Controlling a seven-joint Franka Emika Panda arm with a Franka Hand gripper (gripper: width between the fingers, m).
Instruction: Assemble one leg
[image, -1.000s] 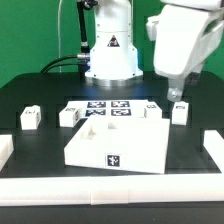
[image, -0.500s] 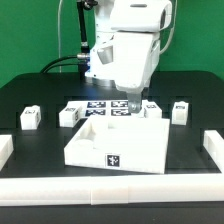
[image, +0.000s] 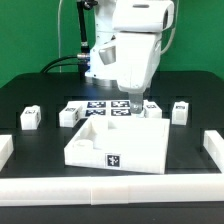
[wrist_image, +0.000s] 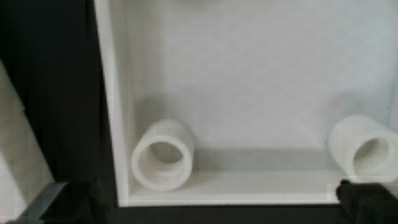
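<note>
The arm (image: 135, 50) has swung in from the exterior view's right, where it was a second ago, and is now above the far rim of the panel (image: 100, 155). In the exterior view the jaws hang just over that rim, before the marker board (image: 100, 107). On the table (image: 40, 140) two legs stand to the exterior view's right of the panel and two more legs (image: 30, 117) (image: 69, 115) to its left, all apart from the jaws. In the wrist view the dark fingertips (wrist_image: 63, 198) are spread wide and grip nothing. Inside the panel two round hollow sockets (wrist_image: 164, 155) (wrist_image: 365, 150) sit against its rim.
</note>
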